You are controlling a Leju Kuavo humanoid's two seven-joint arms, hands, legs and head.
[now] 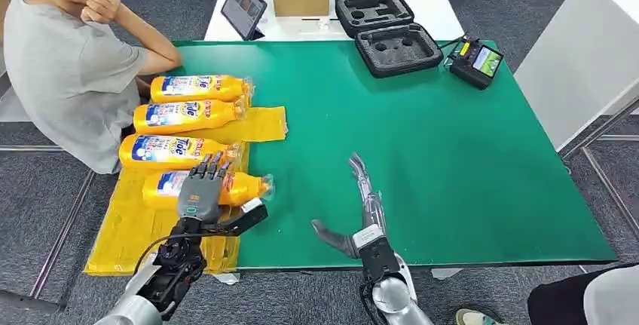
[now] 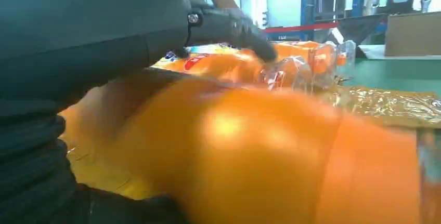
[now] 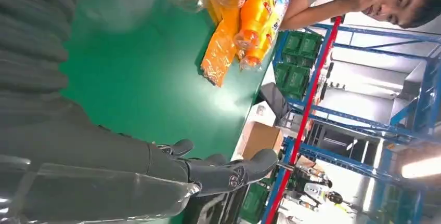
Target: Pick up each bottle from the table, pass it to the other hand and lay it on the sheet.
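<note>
- Bottles, count four — all lying on their sides in a column on the yellow sheet [image 1: 143, 227] at the 9 o'clock side of the green worktop [image 1: 452, 151], caps toward 3 o'clock.
- Farthest bottle [image 1: 197, 87], second bottle [image 1: 188, 115], third bottle [image 1: 175, 150]: side by side, close together, each resting free of any hand.
- Nearest bottle [image 1: 241, 188]: on the sheet at the 6 o'clock end of the column, partly under the left robot hand [image 1: 200, 189].
- Bottles off the sheet: none seen on the bare green surface; judged, the task is at or near its last placement, with only the release of the nearest bottle left.
- Left robot hand: lies over the nearest bottle, fingers [image 2: 244, 29] extended across its top in the left wrist view; whether it grips or merely rests there cannot be told.
- Right robot hand [image 1: 358, 212]: at 6 o'clock on the worktop, well apart from the sheet — fingers spread wide, nothing in it.
- Seated person [image 1: 71, 68]: at 10 o'clock beside the sheet, hands off the bottles.
</note>
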